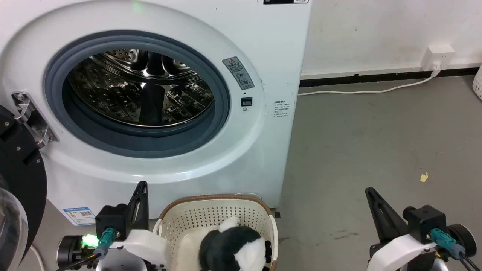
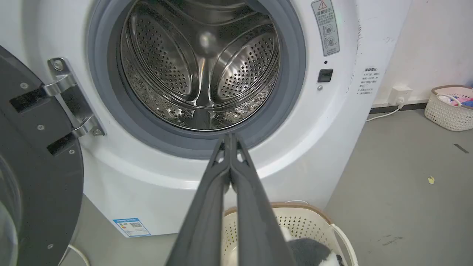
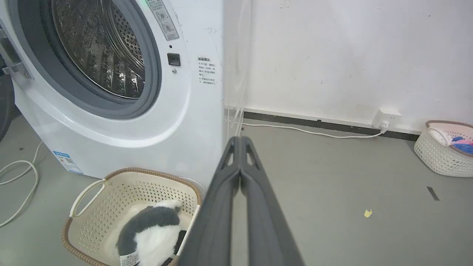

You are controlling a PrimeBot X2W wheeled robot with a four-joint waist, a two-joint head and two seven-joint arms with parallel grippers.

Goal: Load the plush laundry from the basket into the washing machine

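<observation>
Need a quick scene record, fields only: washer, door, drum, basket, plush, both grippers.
washer: front loader
door: open, at left
drum: nothing visible inside
basket: on floor before washer
plush: in basket, ungripped
left gripper: shut, empty, left of basket
right gripper: shut, empty, right of basket

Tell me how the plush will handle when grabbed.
The plush looks soft and fluffy, so it will likely squash and sag when gripped. Probably light for its bulk. Its fur may slip; it lies slumped in the basket, unlikely to roll.
</observation>
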